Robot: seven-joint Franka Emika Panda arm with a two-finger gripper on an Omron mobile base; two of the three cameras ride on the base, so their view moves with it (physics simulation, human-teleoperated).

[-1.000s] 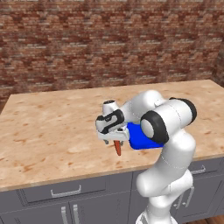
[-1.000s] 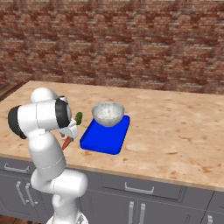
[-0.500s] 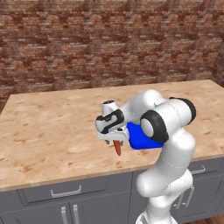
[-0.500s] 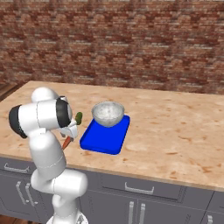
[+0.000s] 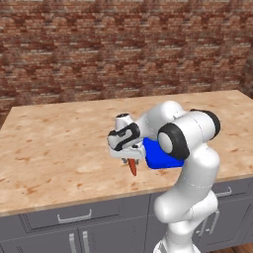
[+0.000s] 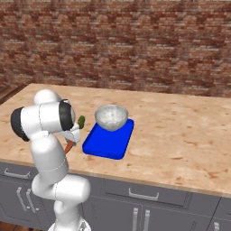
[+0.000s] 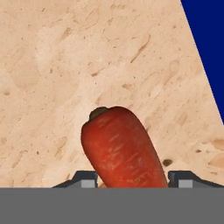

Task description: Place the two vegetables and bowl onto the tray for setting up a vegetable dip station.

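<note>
My gripper (image 5: pixel 129 158) is closing around the orange-red carrot (image 5: pixel 132 167), which lies on the counter, left of the blue tray (image 5: pixel 157 157). In the hand view the carrot (image 7: pixel 122 153) sits between the two dark fingertips (image 7: pixel 85 178), with a corner of the tray (image 7: pixel 210 52) at upper right. In the right base view the grey speckled bowl (image 6: pixel 111 117) rests on the far end of the tray (image 6: pixel 106 145). The dark green cucumber piece (image 6: pixel 81 121) lies on the counter left of the bowl, partly behind my arm. The carrot (image 6: pixel 68 146) peeks out below my wrist.
The wooden counter (image 5: pixel 59 143) stretches wide to the left and behind, up to a brick wall (image 5: pixel 123 49). Its front edge (image 5: pixel 74 197) runs close below the gripper, with grey drawers underneath.
</note>
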